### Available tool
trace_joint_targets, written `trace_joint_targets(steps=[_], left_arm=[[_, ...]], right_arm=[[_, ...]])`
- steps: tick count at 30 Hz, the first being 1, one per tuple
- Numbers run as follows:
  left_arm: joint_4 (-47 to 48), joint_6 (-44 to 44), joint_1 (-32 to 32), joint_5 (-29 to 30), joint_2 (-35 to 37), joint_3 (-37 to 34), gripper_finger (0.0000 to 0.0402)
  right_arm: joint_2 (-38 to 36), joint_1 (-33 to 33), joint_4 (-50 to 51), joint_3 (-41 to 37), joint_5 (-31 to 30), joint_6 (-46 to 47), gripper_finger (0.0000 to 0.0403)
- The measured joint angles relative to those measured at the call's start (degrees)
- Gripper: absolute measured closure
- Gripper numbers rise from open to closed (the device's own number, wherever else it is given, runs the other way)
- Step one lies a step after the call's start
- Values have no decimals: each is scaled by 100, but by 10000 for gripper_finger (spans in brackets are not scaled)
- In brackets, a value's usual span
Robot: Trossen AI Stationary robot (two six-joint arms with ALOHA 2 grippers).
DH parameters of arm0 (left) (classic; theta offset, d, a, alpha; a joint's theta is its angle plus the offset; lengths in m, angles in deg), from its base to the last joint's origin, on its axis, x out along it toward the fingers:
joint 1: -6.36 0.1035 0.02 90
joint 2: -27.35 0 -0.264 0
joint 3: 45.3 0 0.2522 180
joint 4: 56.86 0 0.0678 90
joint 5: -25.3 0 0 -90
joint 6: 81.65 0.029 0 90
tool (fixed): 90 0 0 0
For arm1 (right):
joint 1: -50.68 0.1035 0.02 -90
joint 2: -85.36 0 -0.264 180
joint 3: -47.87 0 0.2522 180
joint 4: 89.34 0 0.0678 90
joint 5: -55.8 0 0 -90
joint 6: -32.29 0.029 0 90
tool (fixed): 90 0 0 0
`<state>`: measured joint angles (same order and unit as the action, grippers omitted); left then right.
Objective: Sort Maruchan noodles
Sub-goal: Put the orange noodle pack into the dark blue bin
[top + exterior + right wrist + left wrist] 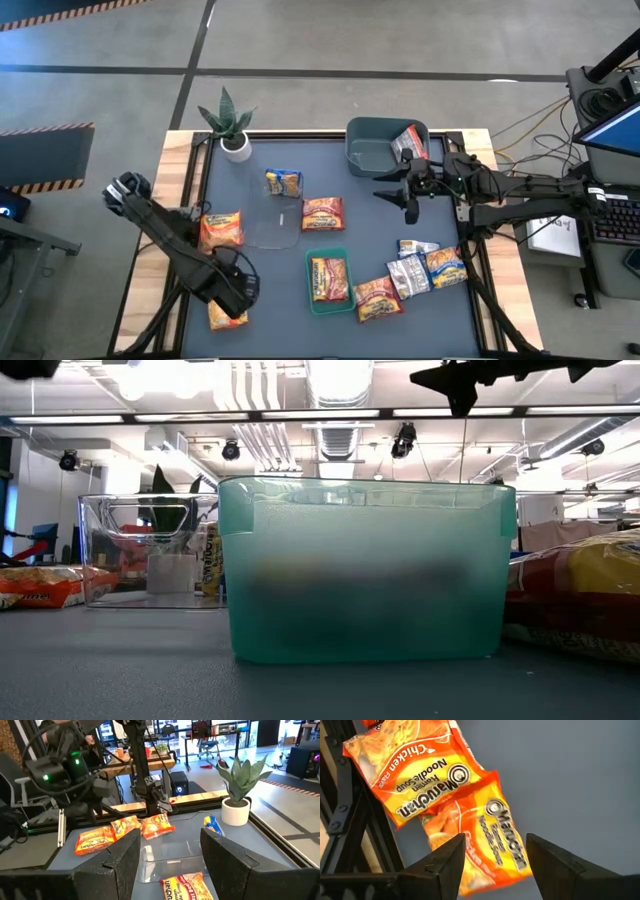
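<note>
left gripper (495,865) fingers apart, empty, hovering over two orange Maruchan packets (445,805) at table's left edge | right gripper (167,865) fingers apart, empty, beside grey-blue bin (375,150)

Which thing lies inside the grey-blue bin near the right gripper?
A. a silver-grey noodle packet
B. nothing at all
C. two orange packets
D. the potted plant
A: in the high view, a silver-grey noodle packet leans in the corner of the grey-blue bin, beside the right gripper; the potted plant stands apart, at the table's far left corner.
</note>
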<state>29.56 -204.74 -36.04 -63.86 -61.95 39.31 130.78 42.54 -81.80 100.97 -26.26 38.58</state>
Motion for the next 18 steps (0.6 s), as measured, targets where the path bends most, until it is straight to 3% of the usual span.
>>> trace_joint_targets(steps=[7, 12, 18], left_arm=[[-1033, 909, 52, -16, -252, -418, 220], [-1533, -174, 78, -107, -454, -563, 221], [-1661, -244, 70, -459, -978, -403, 222]], right_arm=[[7, 0, 0, 0, 0, 2, 207], [11, 0, 0, 0, 0, 4, 207], [11, 0, 2, 0, 0, -34, 207]])
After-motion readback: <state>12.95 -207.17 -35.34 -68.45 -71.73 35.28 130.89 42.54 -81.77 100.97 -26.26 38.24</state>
